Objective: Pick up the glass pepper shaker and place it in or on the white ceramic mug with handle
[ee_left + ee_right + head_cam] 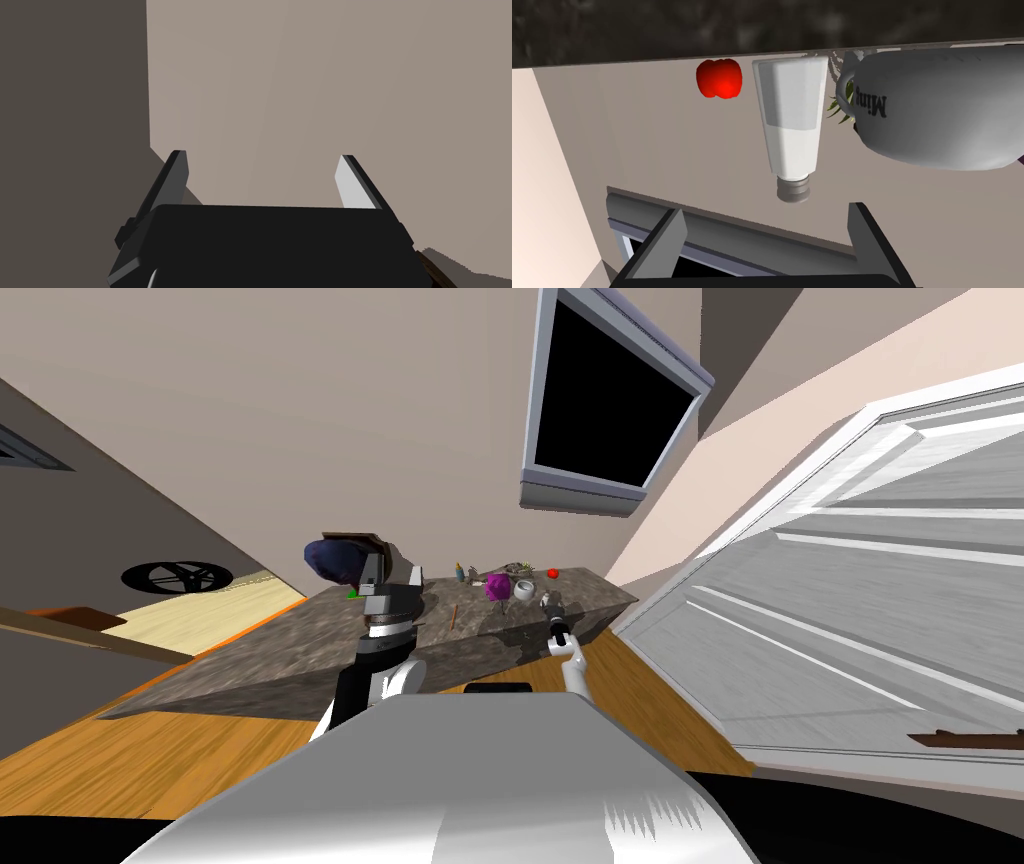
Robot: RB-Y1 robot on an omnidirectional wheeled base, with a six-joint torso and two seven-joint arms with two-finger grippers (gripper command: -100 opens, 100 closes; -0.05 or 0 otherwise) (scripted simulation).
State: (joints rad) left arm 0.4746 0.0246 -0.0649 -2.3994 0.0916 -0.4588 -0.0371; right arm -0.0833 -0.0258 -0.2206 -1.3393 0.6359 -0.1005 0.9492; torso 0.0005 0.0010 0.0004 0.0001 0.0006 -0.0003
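Directly ahead of right gripper [766, 210], shaker [792, 120]

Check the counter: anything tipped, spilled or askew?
Nothing stands out. The grey-capped white shaker stands upright on the dark mottled counter beside the white handled mug, nothing spilled; the open right gripper is short of it.

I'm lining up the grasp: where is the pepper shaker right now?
In the right wrist view the pepper shaker stands on the dark stone counter, between the red fruit and the white mug, just ahead of the open right tool.
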